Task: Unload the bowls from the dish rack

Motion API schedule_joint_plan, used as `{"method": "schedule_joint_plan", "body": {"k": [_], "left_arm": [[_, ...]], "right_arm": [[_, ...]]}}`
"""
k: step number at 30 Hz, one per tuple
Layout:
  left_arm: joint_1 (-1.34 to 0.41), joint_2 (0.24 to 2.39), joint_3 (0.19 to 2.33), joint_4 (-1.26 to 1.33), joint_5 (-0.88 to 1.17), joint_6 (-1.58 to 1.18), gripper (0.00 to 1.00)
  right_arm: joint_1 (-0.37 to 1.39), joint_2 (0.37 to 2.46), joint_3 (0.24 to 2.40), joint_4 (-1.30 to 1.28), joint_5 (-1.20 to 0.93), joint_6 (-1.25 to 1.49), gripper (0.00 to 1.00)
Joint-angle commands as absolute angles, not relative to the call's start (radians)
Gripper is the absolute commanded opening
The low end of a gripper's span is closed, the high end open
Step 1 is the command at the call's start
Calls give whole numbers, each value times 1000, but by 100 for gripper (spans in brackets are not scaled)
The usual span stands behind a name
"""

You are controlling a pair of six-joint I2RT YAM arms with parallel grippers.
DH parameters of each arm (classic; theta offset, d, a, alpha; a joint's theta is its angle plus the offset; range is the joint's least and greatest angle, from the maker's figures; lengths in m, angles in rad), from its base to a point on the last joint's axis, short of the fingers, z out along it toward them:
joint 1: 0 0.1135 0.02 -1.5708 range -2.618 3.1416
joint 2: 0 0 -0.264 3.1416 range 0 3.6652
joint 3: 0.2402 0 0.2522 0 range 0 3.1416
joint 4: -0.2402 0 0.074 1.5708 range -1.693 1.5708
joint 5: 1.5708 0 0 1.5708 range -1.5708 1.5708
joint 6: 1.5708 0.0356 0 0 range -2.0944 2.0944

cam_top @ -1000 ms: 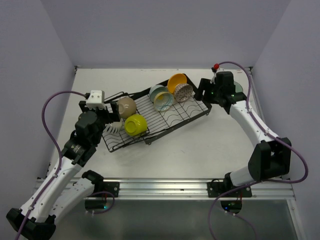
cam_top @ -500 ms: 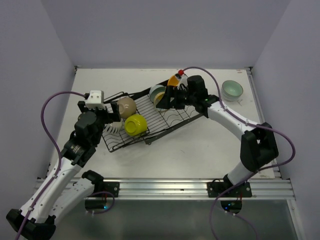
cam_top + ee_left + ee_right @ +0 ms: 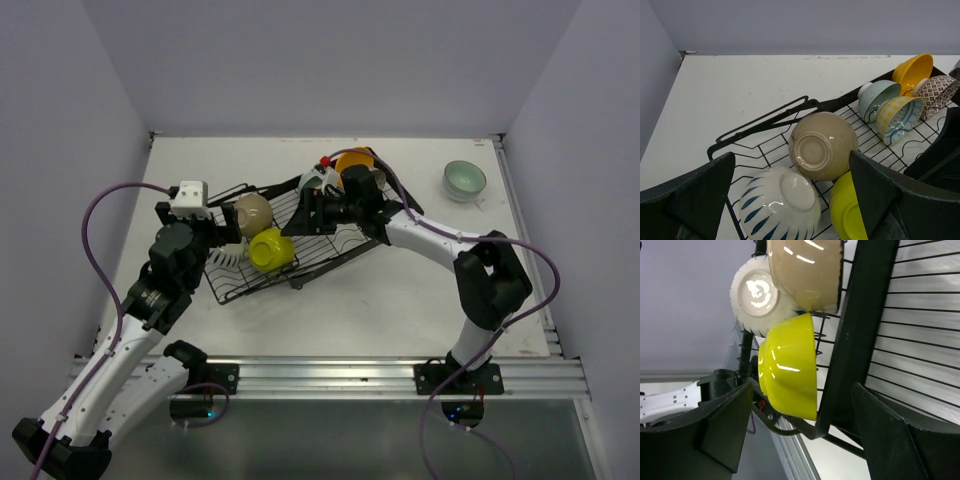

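A black dish rack [image 3: 300, 235] lies diagonally on the bench [image 3: 400, 290]. It holds a beige bowl [image 3: 253, 212] and a lime-yellow bowl [image 3: 270, 249] at its near-left end and an orange bowl [image 3: 352, 160] at its far end. A teal bowl [image 3: 464, 180] sits on the bench, far right. The left end effector [image 3: 790, 165] and right end effector [image 3: 800, 390] hover over the rack, fingers apart and empty.

Black wire dish rack [image 3: 325, 245] is laid diagonally on the white table [image 3: 400, 300], its lower end to the left. Beige bowl [image 3: 253, 211] and lime-yellow bowl [image 3: 270, 249] are lodged just beside each other in the left half. A ribbed white bowl [image 3: 228, 256] is partly hidden at the left end. Orange-yellow bowl [image 3: 353, 160] is propped at the far right end. Right gripper [image 3: 306, 212] is held over the rack's middle, its arm laid across the right end. Left gripper [image 3: 215, 240] is poised at the left end. Pale teal-green bowl [image 3: 464, 180] is set upright on the table, well apart from the rack
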State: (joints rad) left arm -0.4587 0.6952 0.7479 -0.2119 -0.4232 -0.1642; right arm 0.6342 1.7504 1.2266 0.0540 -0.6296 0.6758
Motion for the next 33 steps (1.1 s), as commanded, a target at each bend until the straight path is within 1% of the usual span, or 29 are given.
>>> {"method": "schedule_joint_plan", "body": {"k": [1, 5, 13, 20, 26, 33], "left_arm": [[-463, 689, 772, -204, -426, -166, 100], [-463, 689, 770, -206, -426, -163, 100], [-463, 687, 772, -204, -425, -163, 100], [-463, 686, 772, -206, -423, -166, 100], [-463, 687, 772, -207, -423, -166, 100], [-463, 687, 772, -207, -422, -164, 100]], "right_arm": [[658, 1784, 1252, 149, -678, 726, 83], [673, 1807, 1252, 193, -707, 764, 83], [684, 1807, 1230, 278, -742, 828, 76], [695, 1782, 1203, 324, -773, 862, 72], [719, 1809, 1190, 359, -822, 876, 69], [729, 1842, 1173, 489, -856, 959, 65]]}}
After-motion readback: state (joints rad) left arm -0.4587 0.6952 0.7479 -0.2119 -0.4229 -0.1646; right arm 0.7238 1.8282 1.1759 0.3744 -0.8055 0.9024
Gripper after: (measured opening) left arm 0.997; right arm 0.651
